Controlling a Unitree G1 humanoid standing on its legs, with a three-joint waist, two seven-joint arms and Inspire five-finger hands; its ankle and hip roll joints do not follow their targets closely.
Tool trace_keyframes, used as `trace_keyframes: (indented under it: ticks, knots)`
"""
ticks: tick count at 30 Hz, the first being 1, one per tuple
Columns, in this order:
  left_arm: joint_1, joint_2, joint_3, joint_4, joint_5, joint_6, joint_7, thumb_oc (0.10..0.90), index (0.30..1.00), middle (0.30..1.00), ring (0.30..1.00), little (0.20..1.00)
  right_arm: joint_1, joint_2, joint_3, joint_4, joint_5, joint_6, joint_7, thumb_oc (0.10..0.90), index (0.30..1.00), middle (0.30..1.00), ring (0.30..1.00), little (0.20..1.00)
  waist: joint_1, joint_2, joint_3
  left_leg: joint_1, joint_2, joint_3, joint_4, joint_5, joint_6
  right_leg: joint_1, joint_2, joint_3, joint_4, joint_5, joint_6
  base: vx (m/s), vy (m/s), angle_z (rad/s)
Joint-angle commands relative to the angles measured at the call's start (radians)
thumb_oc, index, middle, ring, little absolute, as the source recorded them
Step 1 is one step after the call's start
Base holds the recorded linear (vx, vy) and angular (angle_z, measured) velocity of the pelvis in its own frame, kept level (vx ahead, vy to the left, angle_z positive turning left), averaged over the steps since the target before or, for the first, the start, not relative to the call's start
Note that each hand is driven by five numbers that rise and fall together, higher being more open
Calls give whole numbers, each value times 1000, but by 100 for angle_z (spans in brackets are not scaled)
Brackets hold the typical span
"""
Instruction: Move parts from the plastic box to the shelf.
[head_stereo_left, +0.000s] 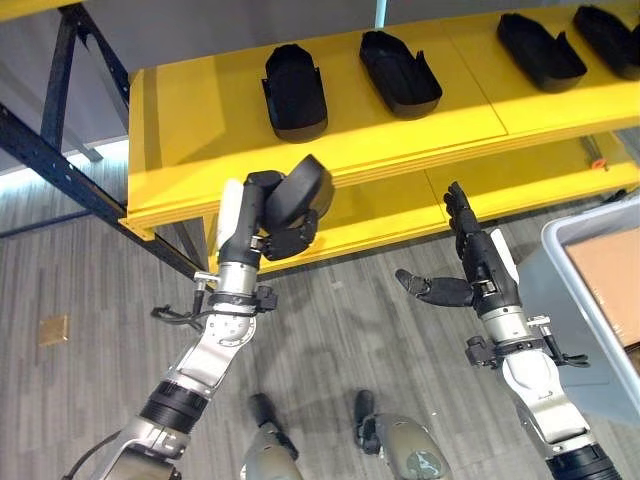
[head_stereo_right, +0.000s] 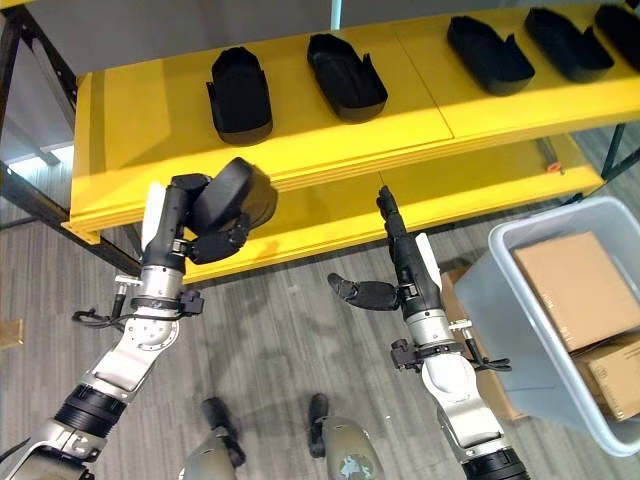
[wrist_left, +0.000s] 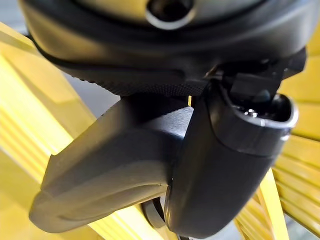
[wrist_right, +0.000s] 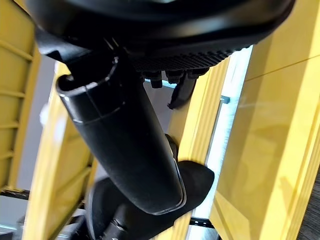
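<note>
The shelf (head_stereo_left: 420, 125) has smooth yellow boards with a slight sheen, carried on a dark painted metal frame (head_stereo_left: 60, 150). The parts on the shelf (head_stereo_right: 240, 95) look like matt black plastic. The part (head_stereo_left: 300, 195) held in the left robot hand (head_stereo_left: 285, 240) has the same matt black finish, smooth on its rounded back. The plastic box (head_stereo_right: 500, 300) is pale grey, smooth and faintly glossy, and holds brown cardboard boxes (head_stereo_right: 575, 285) with a dull papery surface. The floor (head_stereo_left: 90, 290) looks like grey wood-grain planking.
</note>
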Motion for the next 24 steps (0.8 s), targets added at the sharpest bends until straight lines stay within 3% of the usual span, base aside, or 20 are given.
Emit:
trace_keyframes:
  ticks: [1,6,9,24]
  knots:
    - [-115,48,108,-130,4,-108,114,400,300,300,300,300,-85,-3,-6,-89,-7,-84,-14,900,1000,1000,1000,1000,23,-10,-85,-28,40,-5,171,-124,-22,264,-236,-65,-156,69,200,204,133,-26]
    - [-145,71,108,-119,27,-101,133,400,300,300,300,300,-95,4,4,-80,-14,-80,-12,900,1000,1000,1000,1000,17,-12,-87,-29,32,31,191,-150,-11,250,-249,-53,-178,110,215,121,62,-25]
    - [-140,81,126,-122,40,-99,148,400,300,300,300,300,-79,12,-5,-83,-8,-80,-8,900,1000,1000,1000,1000,15,-16,-92,-30,27,26,206,-177,-25,256,-255,-56,-189,117,232,116,9,9]
    - [-51,152,276,-231,92,-104,189,400,300,300,300,300,-13,14,-41,-92,-3,-84,6,900,1000,1000,1000,1000,34,-17,-101,-67,25,8,204,-160,-32,259,-245,-96,-217,133,241,28,-14,-4]
